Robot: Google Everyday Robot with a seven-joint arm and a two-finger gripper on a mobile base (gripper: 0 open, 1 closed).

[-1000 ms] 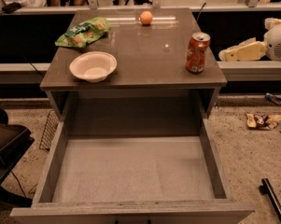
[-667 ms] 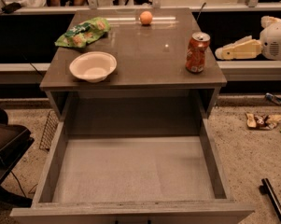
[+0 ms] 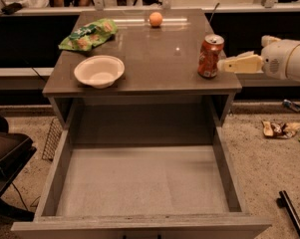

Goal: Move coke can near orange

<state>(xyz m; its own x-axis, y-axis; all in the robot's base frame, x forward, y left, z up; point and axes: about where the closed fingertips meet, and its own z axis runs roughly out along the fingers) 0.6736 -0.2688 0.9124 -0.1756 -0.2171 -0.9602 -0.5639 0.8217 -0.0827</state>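
Note:
The coke can (image 3: 210, 57) stands upright near the right front edge of the brown table top (image 3: 149, 59). The orange (image 3: 156, 19) lies at the far middle of the top, well apart from the can. My gripper (image 3: 228, 65) comes in from the right on a white arm (image 3: 289, 59); its pale fingers (image 3: 241, 63) point left and their tips are right beside the can's right side. I cannot see whether they touch it.
A white bowl (image 3: 99, 71) sits front left on the top, a green chip bag (image 3: 88, 34) behind it. An open empty drawer (image 3: 142, 180) juts out toward me below. Wrappers (image 3: 278, 128) lie on the floor at right, a dark chair (image 3: 5, 153) at left.
My arm and gripper have moved left from the right edge of view, and the fingertips have come up to the can's right side. The can, orange and bowl have not moved.

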